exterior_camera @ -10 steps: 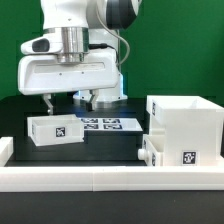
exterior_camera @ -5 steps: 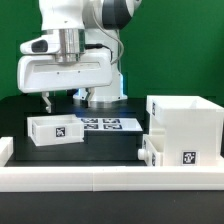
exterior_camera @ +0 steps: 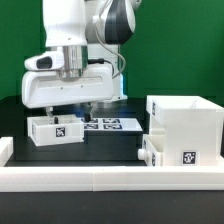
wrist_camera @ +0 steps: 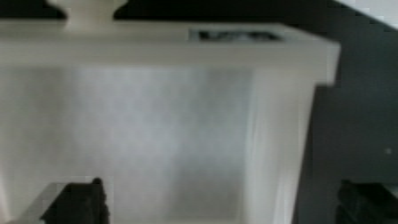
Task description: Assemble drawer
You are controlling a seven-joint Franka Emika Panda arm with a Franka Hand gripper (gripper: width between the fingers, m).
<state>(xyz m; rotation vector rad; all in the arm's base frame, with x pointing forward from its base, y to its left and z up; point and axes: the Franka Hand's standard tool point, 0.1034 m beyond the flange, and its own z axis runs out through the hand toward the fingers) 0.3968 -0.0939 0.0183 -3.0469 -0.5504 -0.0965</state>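
A small white open drawer box [exterior_camera: 55, 130] with a marker tag on its front lies on the black table at the exterior view's left. My gripper [exterior_camera: 70, 111] hangs open just above it, one finger over its inside and one outside its right wall, and not touching it. In the wrist view the box [wrist_camera: 169, 120] fills the picture. Its round knob [wrist_camera: 86, 10] and a tag [wrist_camera: 238, 35] show at one edge, and my gripper [wrist_camera: 222, 204] stands open with dark fingertips [wrist_camera: 79, 202] beside the box walls. A larger white drawer case [exterior_camera: 186, 122] stands at the exterior view's right, with another drawer [exterior_camera: 152, 150] partly in it.
The marker board [exterior_camera: 110, 124] lies flat behind the small box, between it and the case. A long white rail [exterior_camera: 100, 176] runs along the table's front, with a raised end [exterior_camera: 5, 150] at the exterior view's left. A green wall is behind.
My gripper has come down and shifted a little, so it now hangs close over the small drawer box. The box and case have not moved.
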